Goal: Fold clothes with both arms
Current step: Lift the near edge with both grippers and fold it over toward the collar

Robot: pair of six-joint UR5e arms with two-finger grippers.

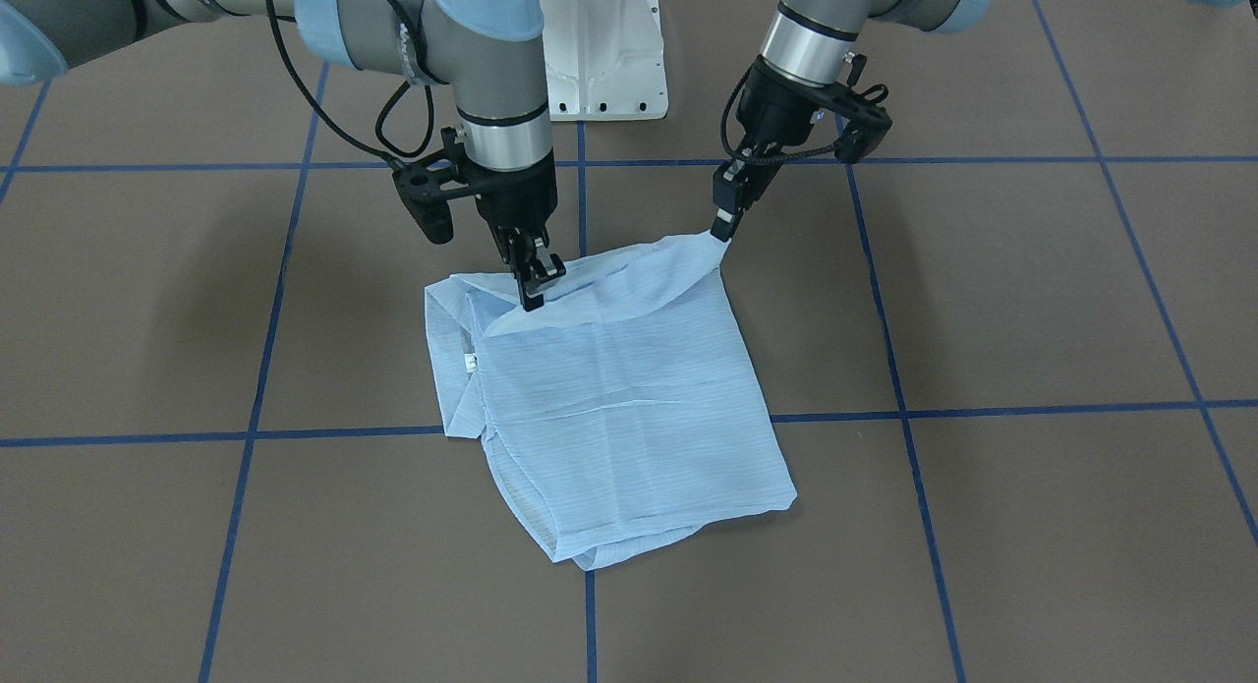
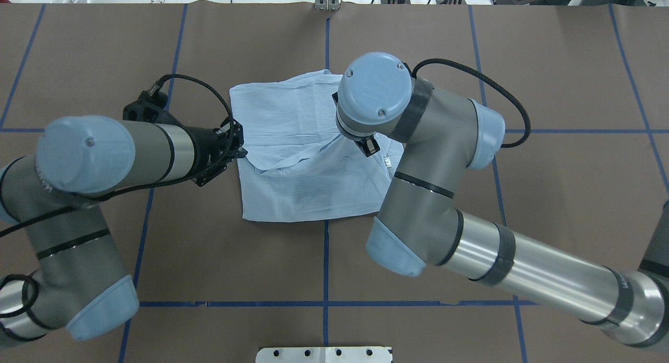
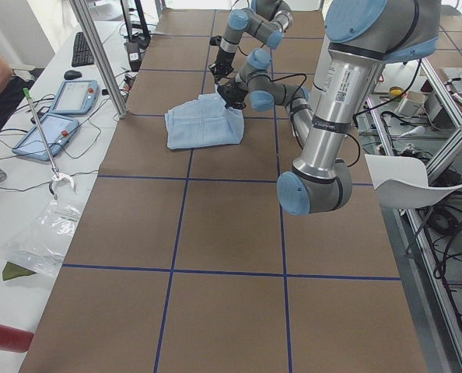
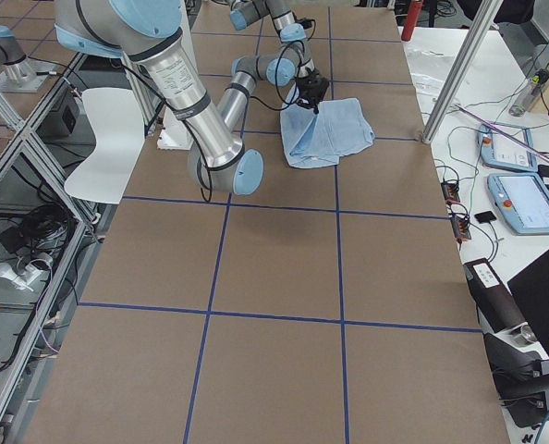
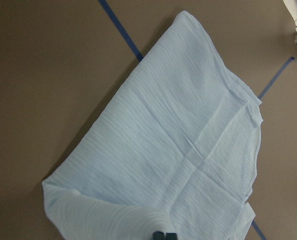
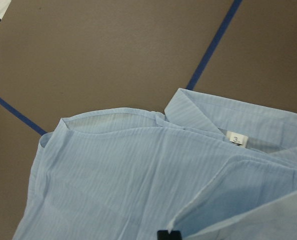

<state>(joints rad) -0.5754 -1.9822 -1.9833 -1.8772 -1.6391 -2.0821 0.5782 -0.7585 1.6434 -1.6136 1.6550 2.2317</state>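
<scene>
Pinching one corner of the shirt (image 1: 629,408), the left gripper (image 1: 725,229) has its fingers pressed together on the cloth, which rises to a small peak at the tips. The right gripper (image 1: 536,282) is likewise clamped on cloth: a loose fold along the same edge, near the collar (image 1: 454,319). Between the two grips the edge hangs slack, lifted well off the layer below. Shirt: thin, light blue, finely striped, folded into a rough rectangle with creases across the top layer. It lies near the middle of the brown table (image 1: 1032,300), over a crossing of the blue tape lines (image 1: 983,411). The front-facing view shows both grips from the side; the overhead view hides most of the right grip beneath the right arm (image 2: 418,159). Only the right wrist view gives the white neck label (image 6: 235,138) clearly, with a dark number 3 on it. The left wrist view shows a plain folded panel and two dark fingertips (image 5: 158,235) touching at the bottom edge.
</scene>
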